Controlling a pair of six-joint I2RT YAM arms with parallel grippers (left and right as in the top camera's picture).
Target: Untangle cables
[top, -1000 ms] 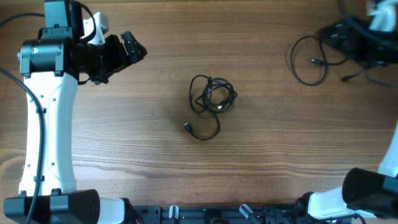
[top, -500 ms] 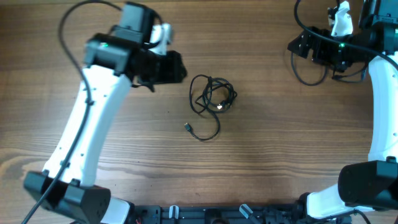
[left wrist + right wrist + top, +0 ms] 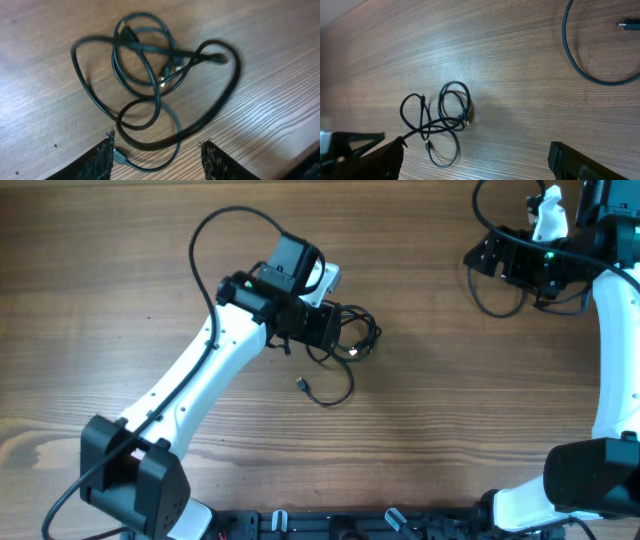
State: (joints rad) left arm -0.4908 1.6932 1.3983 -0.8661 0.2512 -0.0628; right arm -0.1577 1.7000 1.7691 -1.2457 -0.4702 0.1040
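Note:
The cables (image 3: 345,338) lie as a black tangle of loops in the middle of the wooden table, with one tail ending in a small plug (image 3: 303,385). My left gripper (image 3: 325,328) hovers over the tangle's left side. In the left wrist view the tangle (image 3: 159,99) fills the frame and the left gripper (image 3: 157,150) is open and empty, its fingertips either side of the lowest loop. My right gripper (image 3: 490,258) is at the far right. In the right wrist view it (image 3: 475,147) is open wide and empty, and the tangle (image 3: 442,120) lies well away from it.
A separate thin black cord (image 3: 472,285) lies in a loose loop at the far right, under the right arm. It also shows in the right wrist view (image 3: 580,70) with a plug (image 3: 625,23). The arm bases stand at the near edge.
My left arm has swung right from the far left of the table to over the tangle. My right arm came in from the corner a second ago and has held still since.

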